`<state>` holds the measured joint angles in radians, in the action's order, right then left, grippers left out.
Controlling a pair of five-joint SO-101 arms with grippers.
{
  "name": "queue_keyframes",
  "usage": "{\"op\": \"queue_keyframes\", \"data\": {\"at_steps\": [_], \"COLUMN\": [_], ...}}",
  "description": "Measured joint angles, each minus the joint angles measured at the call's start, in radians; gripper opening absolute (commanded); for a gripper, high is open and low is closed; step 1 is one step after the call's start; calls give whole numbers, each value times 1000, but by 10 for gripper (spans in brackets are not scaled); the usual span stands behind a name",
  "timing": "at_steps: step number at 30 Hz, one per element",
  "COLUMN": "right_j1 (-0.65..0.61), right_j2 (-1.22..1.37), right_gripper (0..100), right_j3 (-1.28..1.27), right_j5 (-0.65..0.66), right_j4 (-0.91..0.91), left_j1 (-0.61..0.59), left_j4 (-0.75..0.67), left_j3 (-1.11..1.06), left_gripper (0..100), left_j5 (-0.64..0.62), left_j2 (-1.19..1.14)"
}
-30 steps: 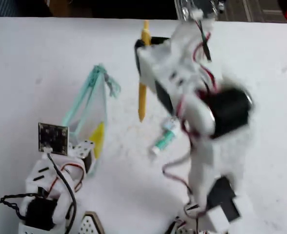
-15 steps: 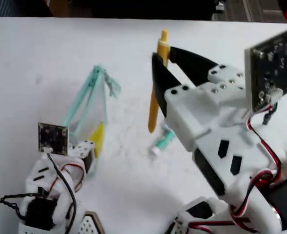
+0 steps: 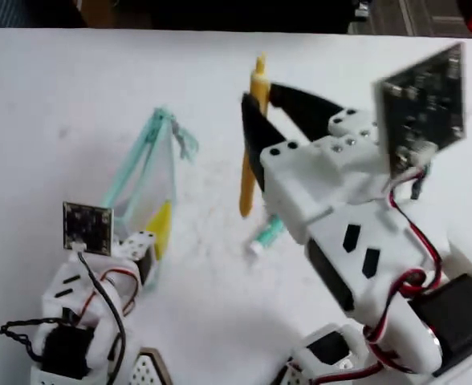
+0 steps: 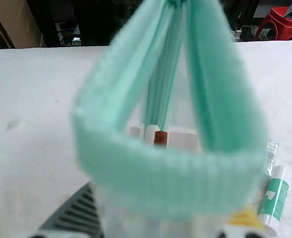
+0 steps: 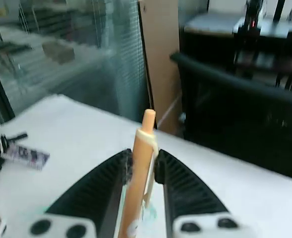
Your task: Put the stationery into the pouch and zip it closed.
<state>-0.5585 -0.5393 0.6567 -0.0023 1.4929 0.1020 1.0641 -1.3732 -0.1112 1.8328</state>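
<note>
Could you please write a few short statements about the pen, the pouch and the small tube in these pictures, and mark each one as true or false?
1. The right gripper is shut on the orange-yellow plastic pen. True.
2. The clear pouch with a teal zipper band is zipped closed. False: its mouth stands open.
3. The small white-and-green tube lies on the white table. True.
4. The pen is already inside the pouch. False: it is in the right gripper, apart from the pouch.
5. The pouch is empty. False: white pieces and a brown one show inside it.
</note>
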Motion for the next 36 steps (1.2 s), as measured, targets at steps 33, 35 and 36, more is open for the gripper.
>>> {"op": "queue_keyframes", "data": {"at_steps": [33,35,36], "right_j1": [-235,-242,-245], "right_j2": [279,328,350], "right_gripper": [16,16,16], "right_j3": [-11,-11,-11], "right_j5": [0,0,0], "right_j4": [-408,-416,-417], "left_j1": [54,54,54], "left_j4": [0,0,0], "left_j3": [0,0,0], "left_gripper": [268,268,268], "left_j5": [0,0,0], "left_j2": [0,0,0]}}
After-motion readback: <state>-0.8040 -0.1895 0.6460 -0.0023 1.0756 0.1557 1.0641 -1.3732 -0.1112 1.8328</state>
